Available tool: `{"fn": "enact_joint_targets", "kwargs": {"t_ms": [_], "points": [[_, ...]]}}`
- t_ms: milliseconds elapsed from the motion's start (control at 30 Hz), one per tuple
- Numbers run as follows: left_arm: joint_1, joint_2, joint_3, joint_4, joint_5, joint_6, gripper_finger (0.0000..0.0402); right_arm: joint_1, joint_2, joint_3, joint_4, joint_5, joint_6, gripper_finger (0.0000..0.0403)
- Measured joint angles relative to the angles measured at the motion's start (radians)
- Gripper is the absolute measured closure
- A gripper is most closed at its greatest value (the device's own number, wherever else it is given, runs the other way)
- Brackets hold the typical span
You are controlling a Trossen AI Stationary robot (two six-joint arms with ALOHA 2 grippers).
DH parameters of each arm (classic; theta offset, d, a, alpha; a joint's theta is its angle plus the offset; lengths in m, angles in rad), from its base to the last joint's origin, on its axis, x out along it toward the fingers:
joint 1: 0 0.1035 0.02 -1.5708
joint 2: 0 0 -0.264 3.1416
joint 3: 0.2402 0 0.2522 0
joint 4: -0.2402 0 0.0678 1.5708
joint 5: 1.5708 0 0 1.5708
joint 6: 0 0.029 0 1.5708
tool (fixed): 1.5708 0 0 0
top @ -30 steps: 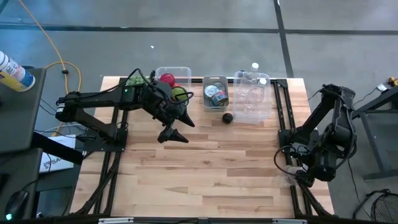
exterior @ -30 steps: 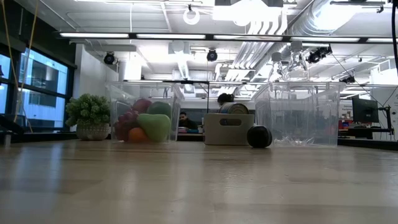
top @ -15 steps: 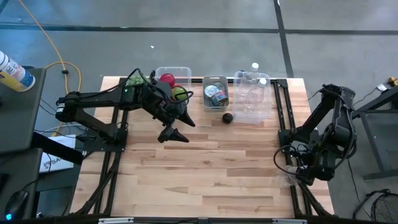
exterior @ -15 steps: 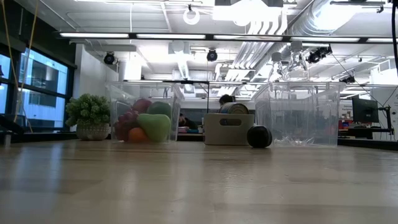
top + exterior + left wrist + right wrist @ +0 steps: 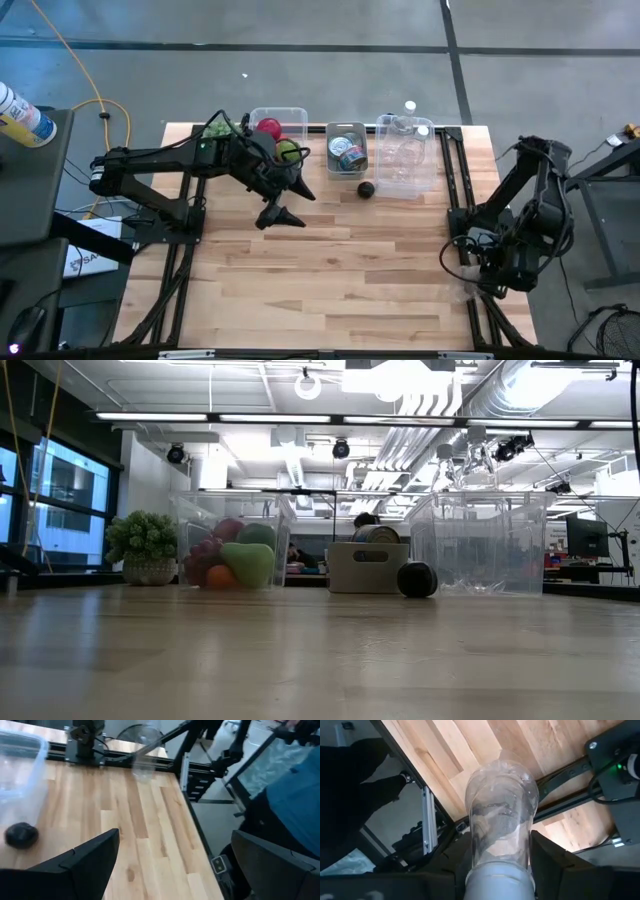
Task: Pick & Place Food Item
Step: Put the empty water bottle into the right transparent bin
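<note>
A clear plastic bottle (image 5: 501, 815) stands between the fingers of my right gripper (image 5: 500, 837), which points steeply down at the table's right edge (image 5: 475, 283) and is shut on it. My left gripper (image 5: 280, 215) hangs open above the table's far left part, holding nothing (image 5: 175, 850). A dark round food item (image 5: 366, 188) rests on the wood in front of the bins, to the right of my left gripper; it also shows in the low view (image 5: 417, 579). My right gripper has the clear bottle between its two fingers (image 5: 551, 865), one on each side of the body near its pale grey end (image 5: 500, 880). The bottle lies along the fingers, its clear end pointing down past them toward the table's edge. Whether that end rests on anything is hidden.
Along the far edge stand a clear bin of fruit (image 5: 277, 130), a grey bin with a can (image 5: 347, 150) and a clear bin with bottles (image 5: 405, 155). Black frame rails (image 5: 455, 200) run along the right side. Bare wood (image 5: 340, 280) fills the middle and near part.
My right gripper has rolled a little in place at the table's right edge. My left arm and the things on the table have kept still.
</note>
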Motion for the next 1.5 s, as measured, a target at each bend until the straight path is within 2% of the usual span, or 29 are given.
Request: {"fn": "enact_joint_targets", "kwargs": {"t_ms": [300, 567, 700, 833, 967, 1267, 1500], "points": [[0.000, 0.000, 0.000, 0.000, -0.118, 0.000, 0.0029, -0.001, 0.025, 0.000, 0.031, 0.022, 0.028, 0.0266], [0.000, 0.000, 0.000, 0.000, -0.118, -0.001, 0.0029, -0.001, 0.026, 0.000, 0.020, 0.098, 0.105, 0.0266], [0.000, 0.000, 0.000, -0.002, -0.115, -0.002, 0.0029, -0.001, 0.026, -0.001, 0.021, 0.103, 0.163, 0.0266], [0.000, 0.000, 0.000, -0.010, -0.046, 0.011, 0.0029, -0.001, 0.026, -0.002, 0.021, 0.105, 0.216, 0.0266], [0.000, 0.000, 0.000, -0.009, -0.065, 0.077, 0.0029, -0.003, 0.028, -0.002, 0.021, 0.105, 0.242, 0.0266], [0.000, 0.000, 0.000, -0.012, -0.068, 0.088, 0.0029, -0.072, 0.029, -0.003, 0.034, 0.096, 0.200, 0.0266], [0.000, 0.000, 0.000, -0.011, -0.068, 0.158, 0.0029, -0.113, 0.032, -0.007, 0.076, 0.104, 0.125, 0.0266]]}}
